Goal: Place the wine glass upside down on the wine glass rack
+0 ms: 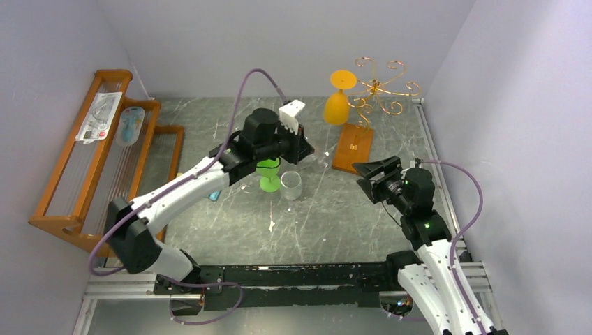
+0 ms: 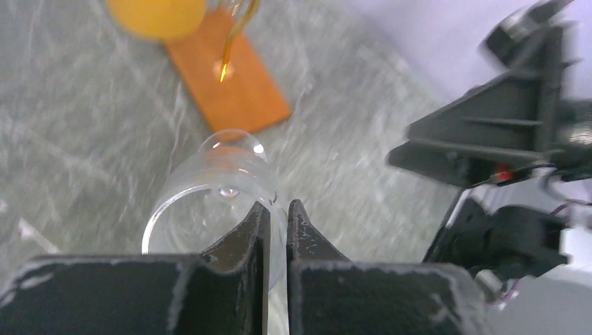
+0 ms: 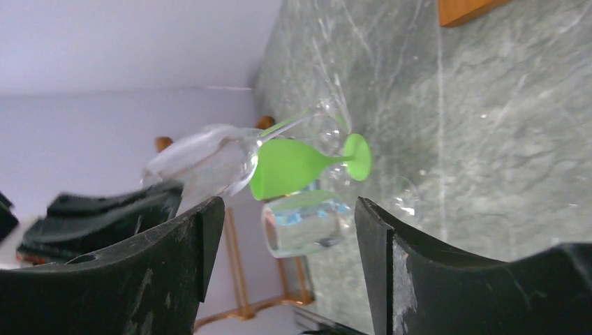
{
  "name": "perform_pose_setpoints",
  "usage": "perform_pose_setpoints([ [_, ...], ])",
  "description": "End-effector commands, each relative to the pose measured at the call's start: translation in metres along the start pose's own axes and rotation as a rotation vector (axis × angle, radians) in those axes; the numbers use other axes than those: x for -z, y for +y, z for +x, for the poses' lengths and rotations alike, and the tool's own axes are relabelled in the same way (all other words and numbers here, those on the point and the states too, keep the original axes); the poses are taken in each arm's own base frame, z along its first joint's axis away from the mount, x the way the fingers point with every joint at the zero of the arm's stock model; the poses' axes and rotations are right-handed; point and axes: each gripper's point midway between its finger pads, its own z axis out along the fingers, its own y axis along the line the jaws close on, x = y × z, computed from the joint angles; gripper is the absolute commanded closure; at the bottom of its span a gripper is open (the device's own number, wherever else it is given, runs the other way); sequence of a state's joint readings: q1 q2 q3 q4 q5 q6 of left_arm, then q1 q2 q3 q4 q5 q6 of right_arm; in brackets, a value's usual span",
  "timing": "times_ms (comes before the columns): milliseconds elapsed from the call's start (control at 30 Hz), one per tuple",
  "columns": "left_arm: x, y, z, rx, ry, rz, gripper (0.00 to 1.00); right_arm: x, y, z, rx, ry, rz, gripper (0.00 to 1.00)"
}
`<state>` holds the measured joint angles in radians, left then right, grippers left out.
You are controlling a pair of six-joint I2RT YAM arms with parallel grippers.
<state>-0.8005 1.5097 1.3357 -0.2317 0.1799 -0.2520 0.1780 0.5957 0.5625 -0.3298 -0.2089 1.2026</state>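
A clear wine glass (image 2: 209,188) is tilted above the table, and my left gripper (image 2: 278,206) is shut on the wall of its rim, one finger inside the bowl and one outside. In the right wrist view its bowl (image 3: 202,164) points left and its stem runs up to the right. The gold wire wine glass rack (image 1: 377,87) stands at the back right on its orange-brown base (image 1: 352,146), beyond the left gripper (image 1: 304,150). My right gripper (image 1: 377,171) is open and empty near that base, its jaws (image 3: 286,209) facing the glasses.
An orange wine glass (image 1: 337,98) hangs upside down on the wire rack. A green wine glass (image 1: 269,174) and a clear wine glass stand mid-table under the left arm. A large slatted wooden rack (image 1: 91,160) holding packets lines the left wall.
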Motion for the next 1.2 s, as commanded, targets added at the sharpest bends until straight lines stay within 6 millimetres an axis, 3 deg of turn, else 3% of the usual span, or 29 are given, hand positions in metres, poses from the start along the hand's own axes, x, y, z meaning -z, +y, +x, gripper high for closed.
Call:
perform_pose_setpoints([
  [0,0.028,-0.043,-0.060,-0.005,-0.307,0.190,0.95,0.001,0.025,-0.016,-0.245,-0.070,-0.089,0.26],
  [100,0.054,-0.059,-0.071,-0.003,-0.455,0.285,0.95,0.006,0.041,-0.028,-0.287,-0.119,-0.122,0.27],
  [200,0.071,-0.060,-0.069,0.047,-0.589,0.329,0.95,0.014,0.060,-0.040,-0.299,-0.161,-0.176,0.27],
  [400,0.095,-0.070,-0.076,0.116,-0.770,0.439,0.95,0.013,0.078,-0.039,-0.388,-0.118,-0.217,0.31],
  [633,0.095,-0.083,-0.080,0.185,-0.821,0.547,0.95,0.008,0.080,-0.035,-0.439,-0.097,-0.151,0.31],
  [867,0.090,-0.096,-0.081,0.211,-0.863,0.598,0.95,-0.010,0.074,-0.021,-0.456,-0.045,-0.100,0.36],
  [1000,0.086,-0.104,-0.079,0.213,-0.875,0.603,0.95,-0.017,0.084,-0.020,-0.458,-0.066,-0.128,0.41],
  [1167,0.085,-0.105,-0.077,0.212,-0.887,0.594,0.95,-0.030,0.083,-0.007,-0.494,-0.064,-0.123,0.53],
])
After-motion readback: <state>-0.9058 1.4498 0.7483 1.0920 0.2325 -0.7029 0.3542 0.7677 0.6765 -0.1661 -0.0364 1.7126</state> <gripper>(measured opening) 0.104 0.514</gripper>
